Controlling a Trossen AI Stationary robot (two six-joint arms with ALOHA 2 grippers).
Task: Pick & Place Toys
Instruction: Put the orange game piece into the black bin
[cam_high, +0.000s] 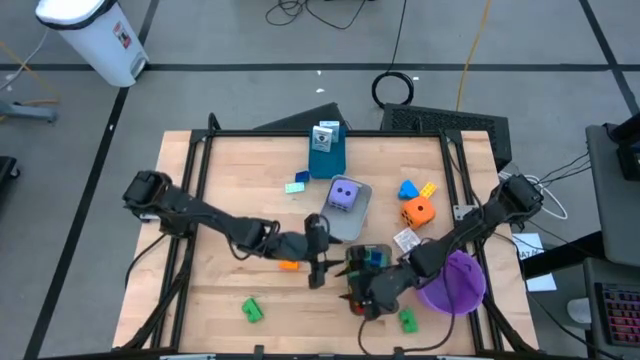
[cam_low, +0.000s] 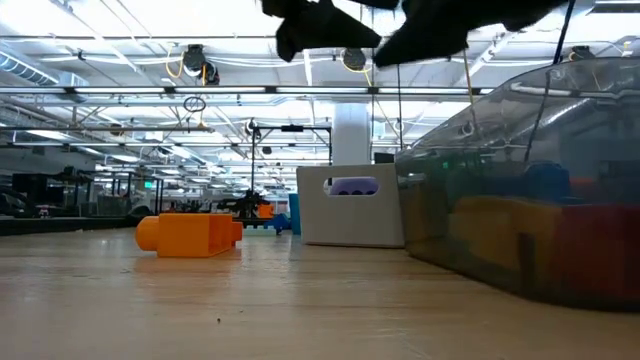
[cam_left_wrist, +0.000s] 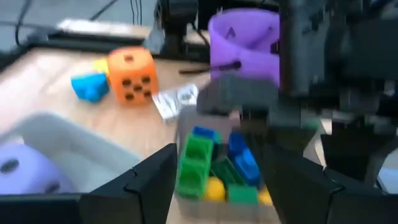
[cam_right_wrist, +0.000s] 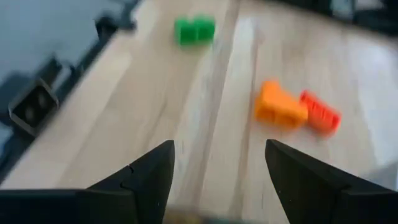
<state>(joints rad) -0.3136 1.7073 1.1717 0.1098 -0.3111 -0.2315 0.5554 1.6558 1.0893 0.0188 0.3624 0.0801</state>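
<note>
The wooden desk (cam_high: 220, 200) carries two grey trays (cam_high: 352, 225), a purple bowl (cam_high: 455, 285), an orange die (cam_high: 418, 211), scattered bricks (cam_high: 251, 310) and a blue box (cam_high: 326, 152).

Evenly bright from above, with only soft, short shadows under the arms on the table (cam_high: 220, 200). In the low view, strong glare from ceiling lights (cam_low: 190, 60) far behind the orange brick (cam_low: 190, 235); arms above only as black silhouettes against it. Near that brick sharp, but the clear tray (cam_low: 530, 200) beside it hazy and too close for focus. Blurred by motion in both wrist views: smeared orange brick (cam_right_wrist: 281, 107) and green brick (cam_right_wrist: 194, 29), soft purple bowl (cam_left_wrist: 245, 37) and orange die (cam_left_wrist: 130, 74).
</note>
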